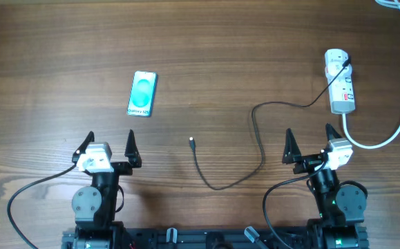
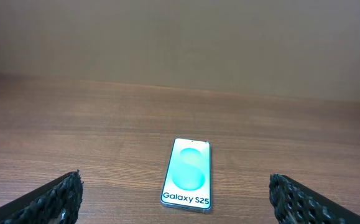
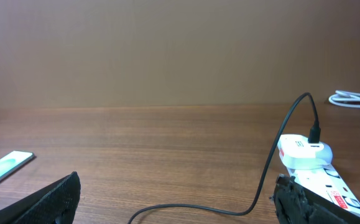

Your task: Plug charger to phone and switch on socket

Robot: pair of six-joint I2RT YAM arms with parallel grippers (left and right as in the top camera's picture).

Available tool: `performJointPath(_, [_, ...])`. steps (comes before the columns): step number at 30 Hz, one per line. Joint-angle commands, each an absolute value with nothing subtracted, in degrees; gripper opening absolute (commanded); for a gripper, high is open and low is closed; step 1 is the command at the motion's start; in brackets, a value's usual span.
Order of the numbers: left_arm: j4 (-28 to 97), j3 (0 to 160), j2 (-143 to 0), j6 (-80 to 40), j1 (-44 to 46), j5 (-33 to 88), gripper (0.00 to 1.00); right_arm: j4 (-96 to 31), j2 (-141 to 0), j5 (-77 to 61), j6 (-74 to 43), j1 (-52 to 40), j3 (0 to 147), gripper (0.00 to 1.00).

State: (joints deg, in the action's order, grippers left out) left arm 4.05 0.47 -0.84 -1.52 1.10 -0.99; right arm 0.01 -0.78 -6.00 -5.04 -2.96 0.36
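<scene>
From overhead, we are seeing the phone (image 1: 142, 93) lying screen-up on the surface (image 1: 48, 55), left of centre and ahead of the left claw (image 1: 110, 138). That claw is standing released and empty by the near edge. The right claw (image 1: 309, 135) is gaping likewise, grasping nothing. The charger (image 1: 253, 121) is snaking from its loose tip (image 1: 192, 143) at mid-surface to the socket (image 1: 340, 81) near the far right corner.

In the left wrist view, we are looking between spread fingers (image 2: 58, 199) at the phone (image 2: 187, 173), which is lying apart from them.

In the right wrist view, the socket (image 3: 316, 168) is lying just beyond the right finger, with the charger (image 3: 273, 168) running into its far end.
</scene>
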Motion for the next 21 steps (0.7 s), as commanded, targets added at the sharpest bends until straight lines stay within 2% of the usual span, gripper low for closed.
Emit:
performJointPath(1, [4.2,0.3,-0.3,-0.4,0.9,-0.7,1.00,0.4,-0.2,-6.9,-4.6,-3.3,0.3,1.00])
performJointPath(16, [3.0,0.3,-0.3,-0.4,0.9,-2.2,1.00,0.4,-0.2,-6.9,-4.6,-3.3,0.3,1.00])
performJointPath(18, [-0.7,0.4,-0.3,-0.5,0.9,2.7,1.00,0.4,-0.2,-6.9,-4.6,-3.3,0.3,1.00])
performJointPath(21, [-1.0,3.9,-0.4,-11.7,0.9,5.6,1.00,0.4,-0.2,-6.9,-4.6,-3.3,0.3,1.00])
